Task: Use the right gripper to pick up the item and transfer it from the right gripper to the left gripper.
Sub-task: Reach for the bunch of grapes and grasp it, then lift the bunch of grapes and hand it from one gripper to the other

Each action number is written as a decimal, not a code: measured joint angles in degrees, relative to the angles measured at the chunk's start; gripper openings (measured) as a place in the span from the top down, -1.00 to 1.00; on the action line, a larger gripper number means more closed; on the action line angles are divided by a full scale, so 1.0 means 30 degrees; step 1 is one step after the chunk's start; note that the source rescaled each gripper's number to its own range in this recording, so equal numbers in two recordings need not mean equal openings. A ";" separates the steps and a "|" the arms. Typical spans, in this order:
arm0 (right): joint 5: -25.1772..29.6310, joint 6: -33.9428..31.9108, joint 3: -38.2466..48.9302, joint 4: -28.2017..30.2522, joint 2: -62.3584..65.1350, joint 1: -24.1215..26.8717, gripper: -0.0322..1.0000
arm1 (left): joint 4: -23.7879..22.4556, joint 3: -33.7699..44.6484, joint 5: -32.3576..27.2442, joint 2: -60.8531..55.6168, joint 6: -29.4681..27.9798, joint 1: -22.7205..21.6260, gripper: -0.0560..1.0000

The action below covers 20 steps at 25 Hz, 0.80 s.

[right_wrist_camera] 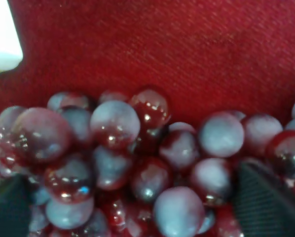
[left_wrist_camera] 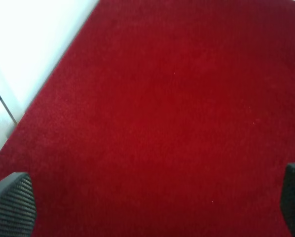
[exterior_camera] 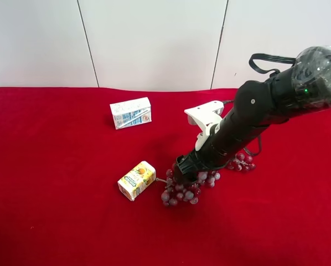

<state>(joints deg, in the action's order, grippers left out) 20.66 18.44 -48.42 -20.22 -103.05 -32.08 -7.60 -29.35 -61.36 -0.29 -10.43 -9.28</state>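
Right hand [right_wrist_camera: 137, 205] sits spread wide astride the grapes [right_wrist_camera: 115, 123].

- The high camera looks down from far off over the whole red cloth [exterior_camera: 55, 221].
- The right wrist camera sits very near the grapes [right_wrist_camera: 137, 163], which both views show.
- The left wrist camera faces the cloth.

Yellow carton [exterior_camera: 136, 180] sits just beside grapes [exterior_camera: 179, 194], crowding that side. White-and-blue carton [exterior_camera: 130, 113] well apart. Right arm [exterior_camera: 248, 119] overlies the bunch's middle. Red surface [exterior_camera: 55, 221] open elsewhere; left pincer [left_wrist_camera: 152, 202] over bare cloth.
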 joint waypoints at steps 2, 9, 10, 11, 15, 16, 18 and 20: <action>0.0000 0.0000 0.0000 -0.0052 -0.0013 -0.0020 -0.13 | 0.0000 0.0000 0.0000 0.0000 0.0000 0.0000 -1.00; -0.0072 0.0000 0.0022 0.0208 -0.0239 -0.0020 0.85 | 0.0000 0.0000 0.0000 0.0000 0.0000 0.0000 -1.00; -0.0124 0.0000 0.0022 0.0208 -0.0279 -0.0020 0.85 | 0.0000 0.0000 0.0000 0.0000 0.0000 0.0000 -1.00; -0.0133 0.0000 0.0022 0.0208 -0.0322 -0.0020 0.85 | 0.0000 0.0000 0.0000 0.0000 0.0000 0.0000 -1.00; -0.0195 0.0000 0.0022 0.0187 -0.0323 -0.0020 0.90 | 0.0000 0.0000 0.0000 0.0000 0.0000 0.0000 -1.00; -0.0195 0.0000 0.0022 0.0187 -0.0323 -0.0020 0.90 | 0.0000 0.0000 0.0000 0.0000 0.0000 0.0000 -1.00; -0.0218 0.0000 0.0035 0.0187 -0.0162 -0.0020 0.91 | 0.0000 0.0000 0.0000 0.0000 0.0000 0.0000 -1.00; -0.0299 0.0000 0.0043 0.0187 0.0281 -0.0020 0.92 | 0.0000 0.0000 0.0000 0.0000 0.0000 0.0000 -1.00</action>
<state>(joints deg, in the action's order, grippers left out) 19.77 18.44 -48.29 -19.66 -102.21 -32.14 -7.60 -29.35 -61.36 -0.29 -10.43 -9.28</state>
